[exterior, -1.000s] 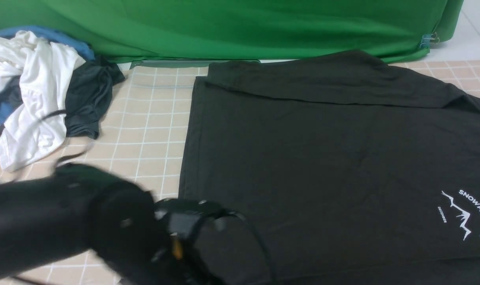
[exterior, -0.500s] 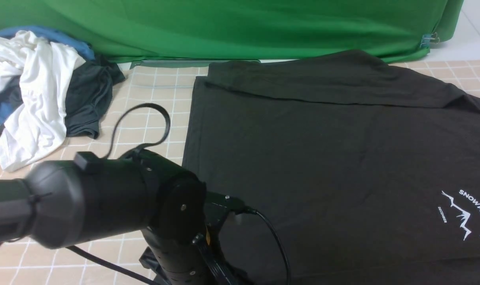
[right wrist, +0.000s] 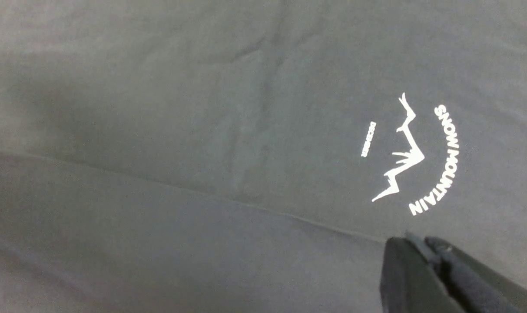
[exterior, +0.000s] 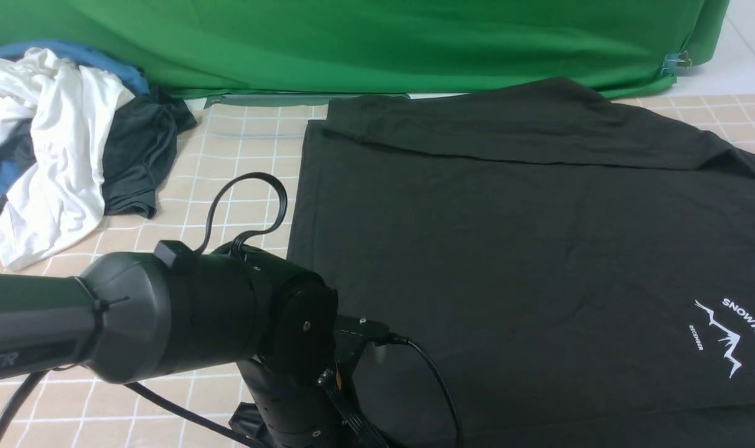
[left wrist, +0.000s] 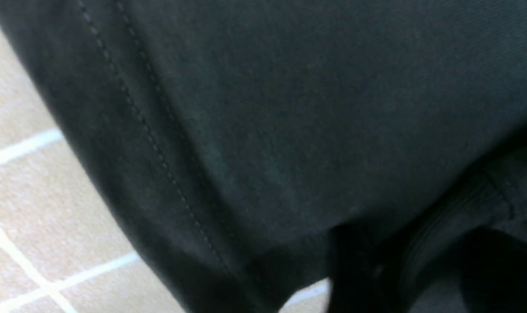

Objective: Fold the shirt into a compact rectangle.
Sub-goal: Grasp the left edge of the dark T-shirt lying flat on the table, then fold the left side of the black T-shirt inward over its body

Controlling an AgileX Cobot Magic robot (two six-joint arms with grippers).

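Note:
The black shirt (exterior: 508, 236) lies spread flat over most of the table, its far edge folded over and its white mountain logo (exterior: 732, 336) at the near right. My left arm (exterior: 277, 336) points down at the shirt's near left corner, with its fingertips below the front view's edge. In the left wrist view the stitched hem (left wrist: 159, 143) fills the picture, and my left gripper (left wrist: 419, 274) shows only as dark blurred fingers (left wrist: 359, 274) against the cloth. My right gripper (right wrist: 419, 245) hovers shut just beside the logo (right wrist: 415, 156), with nothing in it.
A pile of white, blue and dark grey garments (exterior: 53, 143) lies at the far left on the beige gridded table cover (exterior: 228, 186). A green backdrop (exterior: 352, 43) hangs along the far edge. The left arm's cable (exterior: 253, 193) loops above its wrist.
My left arm has moved down and to the right along the shirt's left edge, and its cable loop has come into view. The shirt lies as before.

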